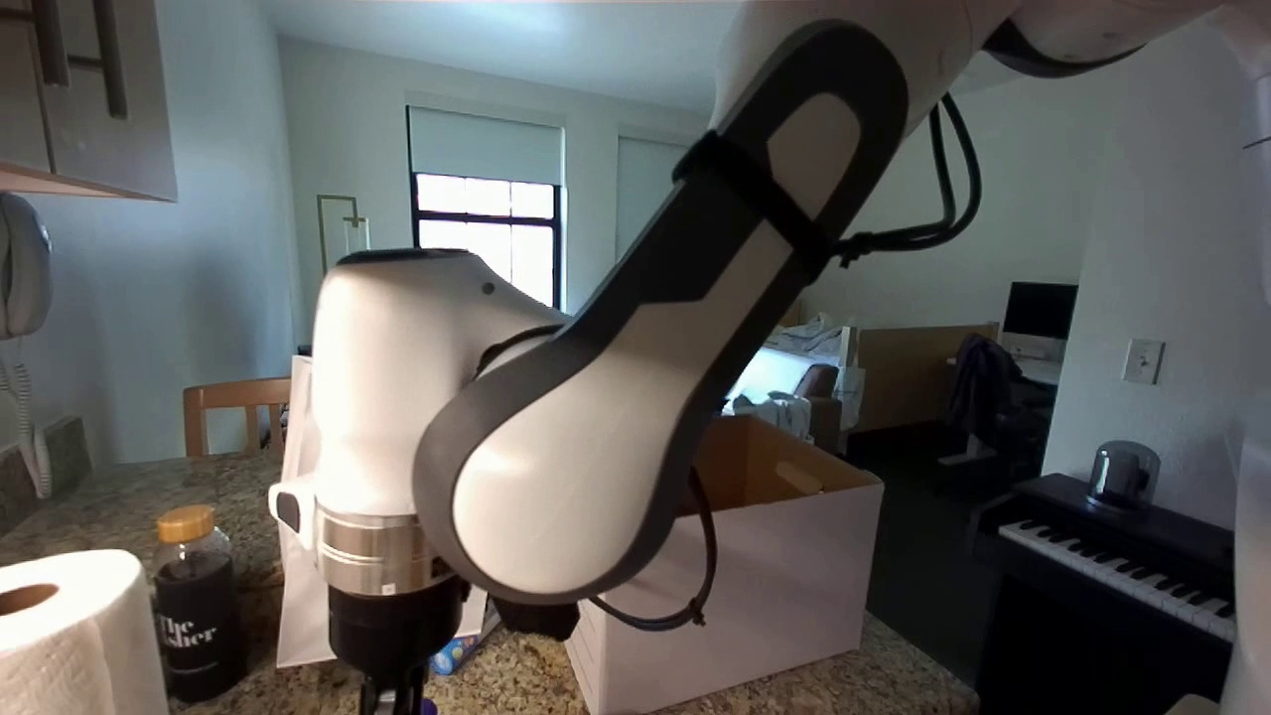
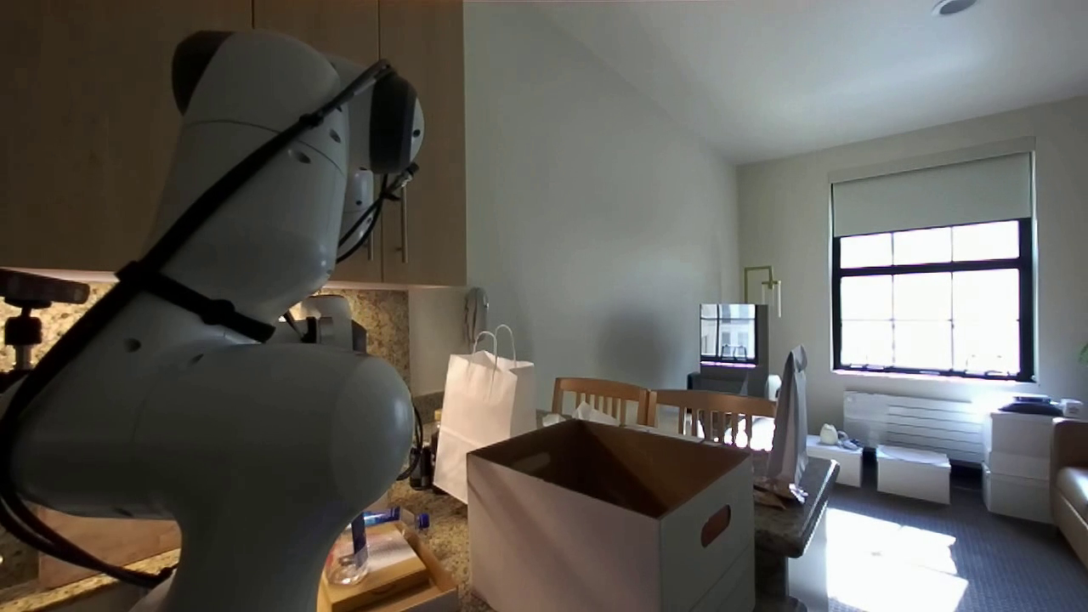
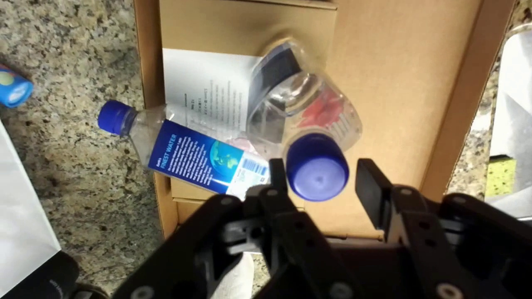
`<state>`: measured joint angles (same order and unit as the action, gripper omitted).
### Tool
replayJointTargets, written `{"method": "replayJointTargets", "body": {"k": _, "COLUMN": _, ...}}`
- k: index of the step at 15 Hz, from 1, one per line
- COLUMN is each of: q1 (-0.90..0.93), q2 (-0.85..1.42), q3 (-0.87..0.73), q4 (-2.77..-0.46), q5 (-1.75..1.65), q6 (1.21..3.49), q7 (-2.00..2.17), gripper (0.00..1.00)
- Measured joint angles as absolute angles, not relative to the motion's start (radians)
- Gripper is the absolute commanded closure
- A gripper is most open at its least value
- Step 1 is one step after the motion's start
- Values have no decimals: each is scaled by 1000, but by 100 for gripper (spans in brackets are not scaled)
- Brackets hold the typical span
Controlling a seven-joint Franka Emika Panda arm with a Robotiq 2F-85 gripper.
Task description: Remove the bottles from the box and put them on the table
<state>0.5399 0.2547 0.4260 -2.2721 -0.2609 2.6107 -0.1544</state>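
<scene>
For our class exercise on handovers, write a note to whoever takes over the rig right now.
Jaws: open, either side of the blue cap of a clear bottle, not gripping it.
Where: that bottle, cap up, and a water bottle lying down are in the low brown cardboard box.
Done: both are outside the white carton; neither is on the granite countertop.
Left: move both there; carton's floor is hidden, worth checking.

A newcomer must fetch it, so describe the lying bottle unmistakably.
On the speckled countertop sits an open brown cardboard tray. Reaching over one wall lies a clear bottle, blue label reading FINEST WATER. Unlike the neighbouring bottle, its blue cap pokes out beyond the tray.
</scene>
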Motion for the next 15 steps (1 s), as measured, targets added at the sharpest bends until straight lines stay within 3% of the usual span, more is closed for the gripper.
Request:
{"method": "replayJointTargets", "body": {"k": 3, "q1": 539, "q2": 233, "q3": 423, "q4": -2285, "q5": -262, "q6": 2652, "q7": -76, "gripper": 2}}
{"method": "replayJointTargets", "body": {"k": 4, "q1": 537, "q2": 216, "q3": 422, "q4": -2291, "q5": -259, "q6": 2656, "q7": -57, "gripper": 1}}
{"method": "replayJointTargets", "body": {"k": 8, "q1": 490, "q2": 112, "q3": 416, "q4": -2308, "q5": -202, "q6": 2608, "q7": -47, "gripper": 0}}
{"method": "replayJointTargets", "body": {"k": 15, "q1": 392, "q2": -195, "q3": 323, "q4": -2288, "q5": -38, "q6": 2117, "q7": -175, "gripper": 0}}
